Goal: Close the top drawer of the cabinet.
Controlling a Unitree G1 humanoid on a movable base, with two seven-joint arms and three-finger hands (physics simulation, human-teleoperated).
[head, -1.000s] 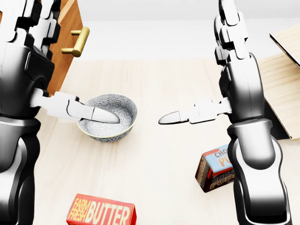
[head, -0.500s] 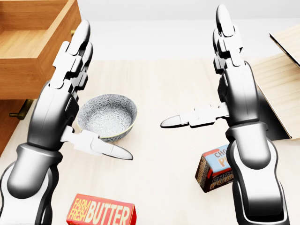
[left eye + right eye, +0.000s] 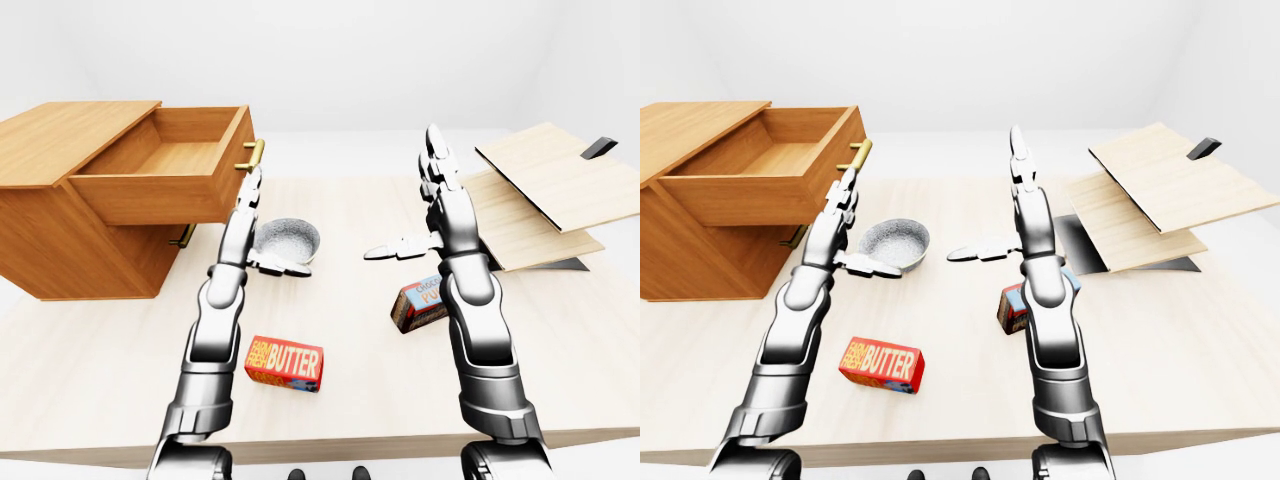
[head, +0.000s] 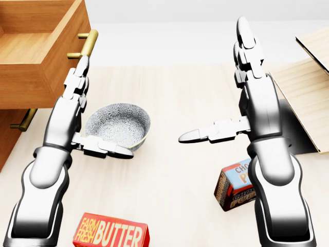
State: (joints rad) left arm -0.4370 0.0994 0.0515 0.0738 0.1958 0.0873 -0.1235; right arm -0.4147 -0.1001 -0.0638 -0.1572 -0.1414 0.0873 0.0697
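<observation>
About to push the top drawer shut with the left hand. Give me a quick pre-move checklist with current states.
1. Top drawer pulled out, needs closing: ok.
2. Left hand open, fingers extended flat for pushing: ok.
3. Left hand beside the drawer's brass handle; contact with the drawer's face: cannot tell.
4. Drawer interior looks empty, nothing to jam: ok.
5. Bowl under the left thumb, could get nudged: not ok.
6. Right hand open, away from the cabinet: ok.

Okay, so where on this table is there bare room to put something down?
Bare tabletop runs from the cabinet down to the butter box. More lies between the bowl and the chocolate box, and along the right edge below the boards. It is crowded under the open top drawer, where the left hand reaches.
</observation>
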